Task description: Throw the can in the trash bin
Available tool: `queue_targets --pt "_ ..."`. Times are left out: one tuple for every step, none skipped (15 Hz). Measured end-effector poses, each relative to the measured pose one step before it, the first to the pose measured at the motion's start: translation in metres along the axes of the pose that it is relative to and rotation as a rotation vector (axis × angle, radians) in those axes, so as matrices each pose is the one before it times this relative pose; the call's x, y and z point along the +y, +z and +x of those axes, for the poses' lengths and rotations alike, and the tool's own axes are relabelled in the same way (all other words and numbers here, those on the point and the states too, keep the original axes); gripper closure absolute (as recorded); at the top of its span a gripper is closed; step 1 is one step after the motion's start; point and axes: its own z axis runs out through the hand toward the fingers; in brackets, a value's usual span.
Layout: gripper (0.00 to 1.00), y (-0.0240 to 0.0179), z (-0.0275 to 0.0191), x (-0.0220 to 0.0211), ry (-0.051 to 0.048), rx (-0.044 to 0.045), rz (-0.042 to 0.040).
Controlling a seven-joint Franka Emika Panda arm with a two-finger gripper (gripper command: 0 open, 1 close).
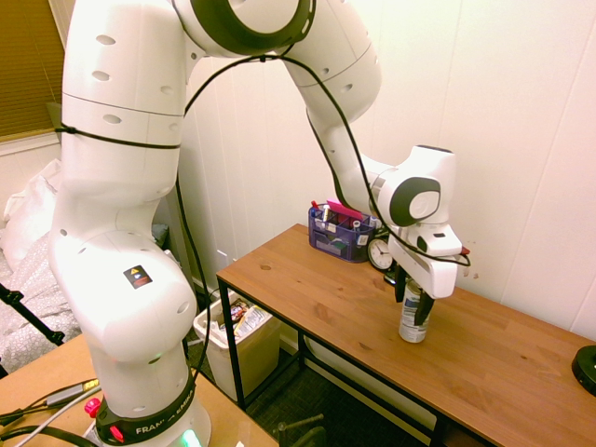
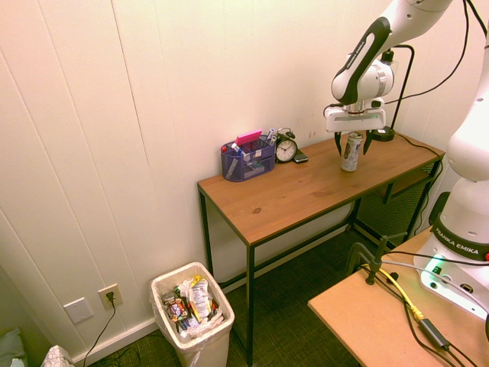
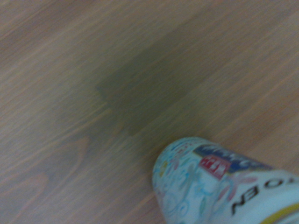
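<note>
The gripper [image 2: 352,144] is hanging over the can [image 2: 351,151], its dark fingers spread wide on either side of the can's top, not touching it. The can is standing upright on the wooden table [image 2: 290,195], well apart from the alarm clock [image 2: 286,148]. The trash bin [image 2: 192,321] is sitting on the floor beside the table's far end.

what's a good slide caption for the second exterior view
Open gripper straddling the upright can on the wooden table, with the trash bin on the floor below.
</note>
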Motion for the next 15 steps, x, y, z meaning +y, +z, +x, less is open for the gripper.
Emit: queue_targets --pt "1.0 -0.00011 0.0027 -0.00105 0.00497 0.00262 0.00531" --pt "1.0 -0.00072 0.00026 -0.00103 -0.00003 0.00236 0.00604" --pt "1.0 -0.00041 -0.00098 -0.00083 -0.00238 0.00107 0.00233" --pt "1.0 -0.00025 -0.00095 -0.00062 -0.00203 0.00064 0.00134" --pt "1.0 -0.0001 -0.00016 -0.00019 -0.00042 0.00039 0.00091" --pt "1.0 -0.00008 0.00001 -0.0001 -0.00004 0.00031 0.00076" --pt "1.0 -0.00008 0.00008 -0.00007 0.00009 0.00036 0.00086" --pt "1.0 -0.0001 -0.00019 -0.00022 -0.00052 0.00044 0.00102" --pt "1.0 0.00003 -0.00072 -0.00049 -0.00164 0.0006 0.00108" --pt "1.0 0.00008 -0.0009 -0.00065 -0.00206 0.00089 0.00164" --pt "1.0 -0.00002 -0.00061 -0.00048 -0.00139 0.00067 0.00135" --pt "1.0 -0.00013 -0.00027 -0.00028 -0.00065 0.00038 0.00083" --pt "1.0 -0.00032 0.00021 -0.00026 0.00017 0.00058 0.00116" --pt "1.0 -0.00097 0.00096 -0.00064 0.00113 0.00137 0.00234" --pt "1.0 -0.00198 0.00106 -0.00137 0.00185 0.00171 0.0057"
